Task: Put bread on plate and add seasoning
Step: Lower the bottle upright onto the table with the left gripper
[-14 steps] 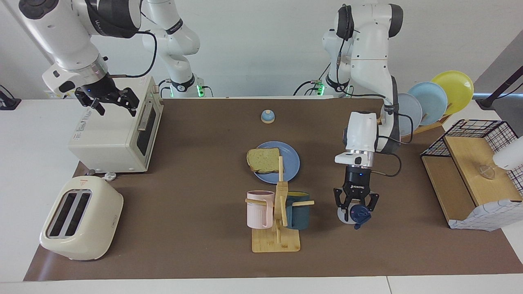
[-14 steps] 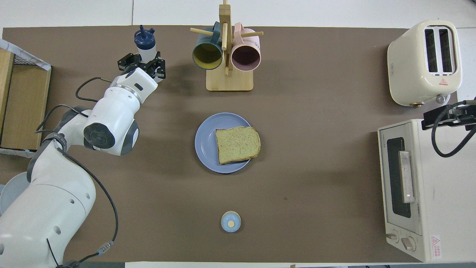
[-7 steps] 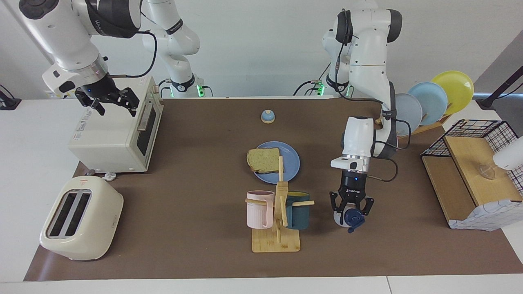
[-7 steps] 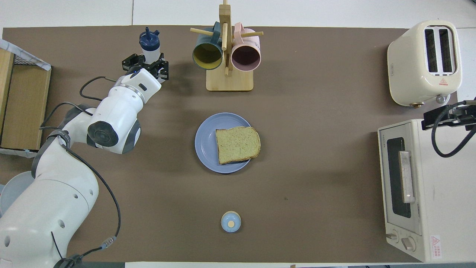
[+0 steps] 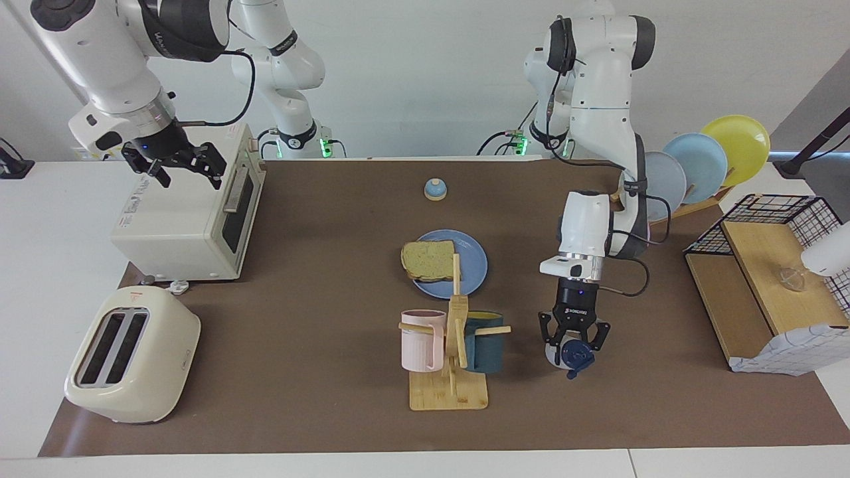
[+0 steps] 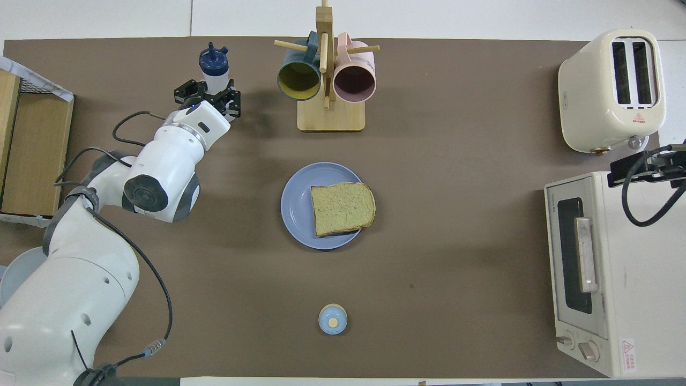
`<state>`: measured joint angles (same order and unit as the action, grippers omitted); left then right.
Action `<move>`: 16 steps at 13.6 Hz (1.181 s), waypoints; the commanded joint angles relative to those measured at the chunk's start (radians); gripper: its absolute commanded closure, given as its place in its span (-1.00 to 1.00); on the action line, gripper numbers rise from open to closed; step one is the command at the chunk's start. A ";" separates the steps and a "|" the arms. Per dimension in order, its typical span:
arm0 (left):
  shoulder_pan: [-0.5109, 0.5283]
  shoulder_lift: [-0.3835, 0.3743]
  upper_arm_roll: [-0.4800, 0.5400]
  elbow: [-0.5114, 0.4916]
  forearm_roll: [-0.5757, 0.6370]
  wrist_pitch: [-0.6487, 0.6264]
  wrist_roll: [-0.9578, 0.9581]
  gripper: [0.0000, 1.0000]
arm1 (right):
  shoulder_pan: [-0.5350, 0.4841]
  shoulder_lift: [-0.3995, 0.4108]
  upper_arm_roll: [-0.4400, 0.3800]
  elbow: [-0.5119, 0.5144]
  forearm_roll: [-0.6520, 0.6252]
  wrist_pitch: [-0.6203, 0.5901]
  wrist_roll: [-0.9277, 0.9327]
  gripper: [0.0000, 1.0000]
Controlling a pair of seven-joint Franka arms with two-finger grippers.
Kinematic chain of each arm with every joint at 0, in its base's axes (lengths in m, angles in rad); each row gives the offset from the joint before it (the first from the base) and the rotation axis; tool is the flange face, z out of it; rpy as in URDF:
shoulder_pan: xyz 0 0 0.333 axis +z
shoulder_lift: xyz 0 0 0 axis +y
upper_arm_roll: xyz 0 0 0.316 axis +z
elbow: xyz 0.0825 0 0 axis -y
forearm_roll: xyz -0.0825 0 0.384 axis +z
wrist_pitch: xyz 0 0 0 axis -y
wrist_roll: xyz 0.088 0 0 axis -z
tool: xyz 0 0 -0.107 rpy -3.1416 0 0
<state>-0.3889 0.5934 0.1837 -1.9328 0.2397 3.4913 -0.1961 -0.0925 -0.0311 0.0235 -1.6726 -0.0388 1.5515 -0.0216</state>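
Note:
The bread lies on the medium-blue plate in the middle of the mat, overhanging its rim toward the right arm's end; bread and plate also show in the overhead view. The seasoning bottle, whitish with a navy cap, is beside the mug rack, toward the left arm's end. My left gripper reaches in at a slant and is shut on its body; in the overhead view the gripper covers the lower part of the bottle. My right gripper waits open over the toaster oven.
A wooden mug rack with a pink and a dark teal mug stands next to the bottle. A small blue-topped bell sits nearer the robots. A toaster oven, a toaster, a plate rack and a wire basket line the table's ends.
My left gripper's fingers are still closed around the seasoning bottle, and bottle and gripper have come down a little. The right arm has not moved.

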 commanded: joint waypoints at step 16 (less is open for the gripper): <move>0.041 -0.015 -0.013 -0.072 0.038 0.017 -0.003 0.11 | -0.006 -0.016 0.001 -0.016 0.008 0.004 -0.023 -1.00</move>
<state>-0.3733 0.5863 0.1828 -1.9509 0.2546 3.5100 -0.1965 -0.0925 -0.0311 0.0235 -1.6726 -0.0388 1.5515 -0.0216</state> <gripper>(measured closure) 0.643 0.000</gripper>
